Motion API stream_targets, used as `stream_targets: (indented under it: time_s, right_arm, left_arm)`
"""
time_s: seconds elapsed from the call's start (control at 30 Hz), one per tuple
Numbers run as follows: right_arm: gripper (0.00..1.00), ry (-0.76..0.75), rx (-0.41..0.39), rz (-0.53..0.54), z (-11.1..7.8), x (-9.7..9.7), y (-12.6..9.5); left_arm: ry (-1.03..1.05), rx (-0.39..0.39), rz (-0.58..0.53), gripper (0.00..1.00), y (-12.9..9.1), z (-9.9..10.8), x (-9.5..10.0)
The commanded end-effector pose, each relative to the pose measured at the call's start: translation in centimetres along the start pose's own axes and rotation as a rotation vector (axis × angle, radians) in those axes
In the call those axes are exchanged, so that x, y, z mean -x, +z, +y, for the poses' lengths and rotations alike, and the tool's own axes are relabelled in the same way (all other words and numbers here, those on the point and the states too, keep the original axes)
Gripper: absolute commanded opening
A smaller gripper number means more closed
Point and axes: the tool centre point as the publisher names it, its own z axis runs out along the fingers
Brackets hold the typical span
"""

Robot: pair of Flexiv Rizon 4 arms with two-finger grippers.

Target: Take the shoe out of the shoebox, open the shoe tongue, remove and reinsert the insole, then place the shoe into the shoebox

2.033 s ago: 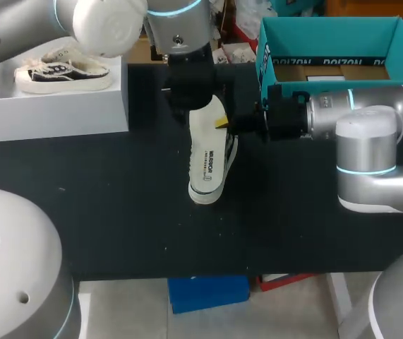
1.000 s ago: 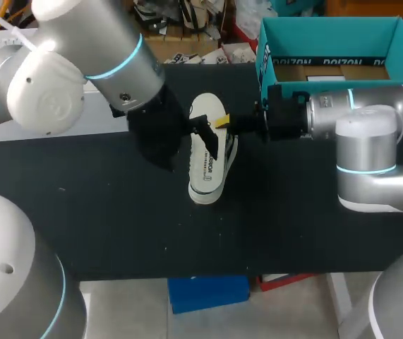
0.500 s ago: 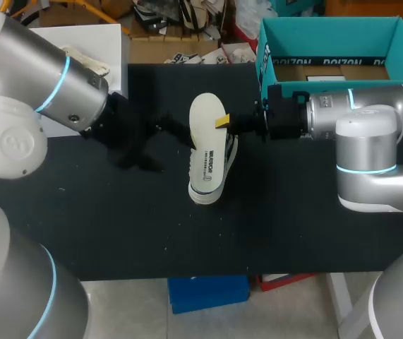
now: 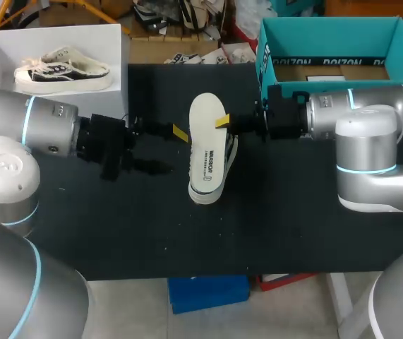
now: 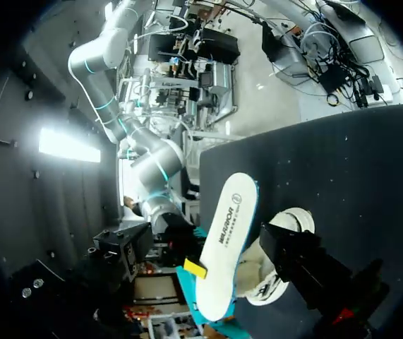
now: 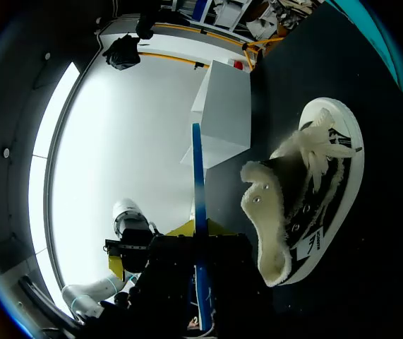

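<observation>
Insole (image 4: 207, 120), flat white oval, pinched by right claw (image 4: 221, 123); left claw (image 4: 169, 150) spread; fleecy shoe (image 6: 314, 191) beneath.

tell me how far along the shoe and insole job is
Done: the shoe lies on the table, outside the teal shoebox, and its insole is out. In hand: the right gripper pinches the insole over the shoe; the left gripper is open beside it, apart from it. Left: slide the insole back in, then put the shoe into the shoebox.
</observation>
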Motion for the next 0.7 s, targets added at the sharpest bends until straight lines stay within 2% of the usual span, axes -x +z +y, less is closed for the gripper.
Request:
stream_targets:
  time_s: [0.03, 0.2, 0.43, 0.57, 0.7]
  right_arm:
    - [0.00, 0.000, 0.002, -0.001, 0.0, 0.0, 0.0]
    - [0.00, 0.000, 0.002, -0.001, 0.0, 0.0, 0.0]
    - [0.00, 0.000, 0.002, -0.001, 0.0, 0.0, 0.0]
    - [0.00, 0.000, 0.002, -0.001, 0.0, 0.0, 0.0]
    - [0.00, 0.000, 0.002, -0.001, 0.0, 0.0, 0.0]
  left_arm:
    - [0.005, 0.001, -0.319, 1.00, 0.2, 0.0, -0.6]
    - [0.005, 0.001, -0.319, 1.00, 0.2, 0.0, -0.6]
    - [0.053, 0.130, -0.372, 1.00, 0.3, 0.9, -2.2]
    - [0.057, 0.183, -0.419, 1.00, 0.1, 1.4, -2.4]
    - [0.044, 0.203, -0.437, 1.00, 0.4, 2.1, -2.5]
